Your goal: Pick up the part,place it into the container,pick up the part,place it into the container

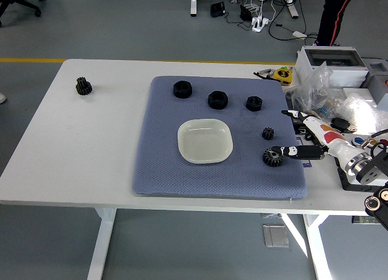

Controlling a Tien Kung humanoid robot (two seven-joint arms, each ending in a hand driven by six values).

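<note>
Landmark: white square dish (pixel 205 141), centre of a blue-grey mat (pixel 218 137) on the white table (pixel 91 140).
Right hand (pixel 297 137): right of the dish, fingers spread, gripping nothing; one fingertip overlaps the large gear in view but doesn't touch it.
Large gear (pixel 273 157): just right of the dish, lying flat, axis upward.
Small gear (pixel 268 133): right of the dish, beyond the large one.
Three black nuts (pixel 217 99): in a row beyond the dish.
Lone gear (pixel 83 86): far left of the dish, off the mat.

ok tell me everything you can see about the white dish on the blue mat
The white dish is a shallow, rounded-square container, glossy and slightly translucent like plastic or glazed ceramic, with a raised rim. It sits flat and upright near the middle of the blue mat, empty. Nothing touches it: the black parts lie apart from it, the nearest gear off to its right, where the right hand reaches.
</note>
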